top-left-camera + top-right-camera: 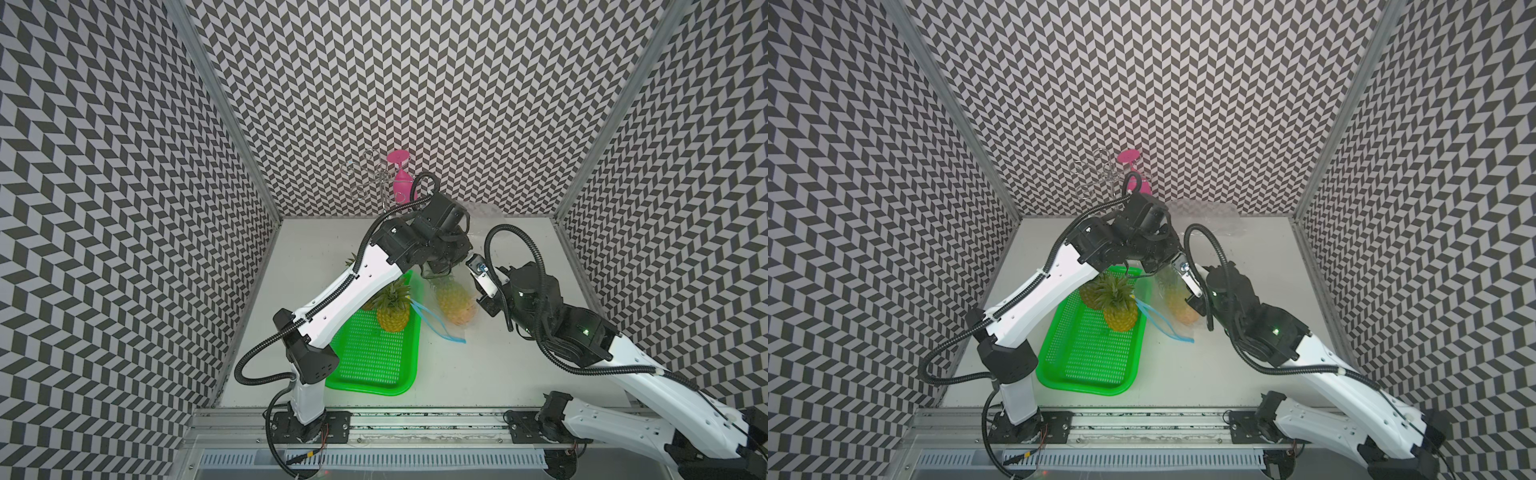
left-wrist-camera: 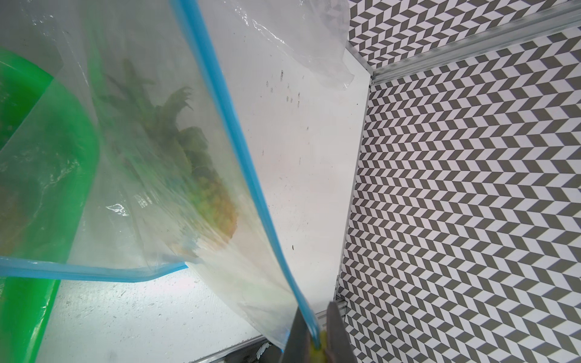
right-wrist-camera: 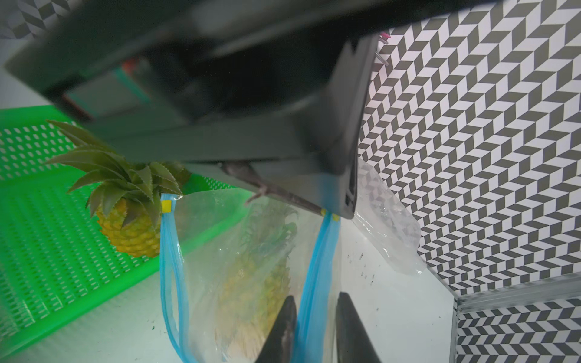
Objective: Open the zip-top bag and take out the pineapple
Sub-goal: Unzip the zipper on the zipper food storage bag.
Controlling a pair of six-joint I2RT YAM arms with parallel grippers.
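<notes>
The left end effector clamps the blue zip strip of the zip-top bag. The right end effector straddles the strip, slightly parted. The pineapple is inside.

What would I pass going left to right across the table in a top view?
Loose pineapple on the green tray → blue zip strip → bagged pineapple → right arm.

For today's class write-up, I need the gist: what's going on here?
Two robot arms are working on a zip-top bag with a pineapple inside. The left gripper pinches the blue zip strip; the right gripper straddles it, jaws not yet clamped. A second pineapple sits in the green tray.
</notes>
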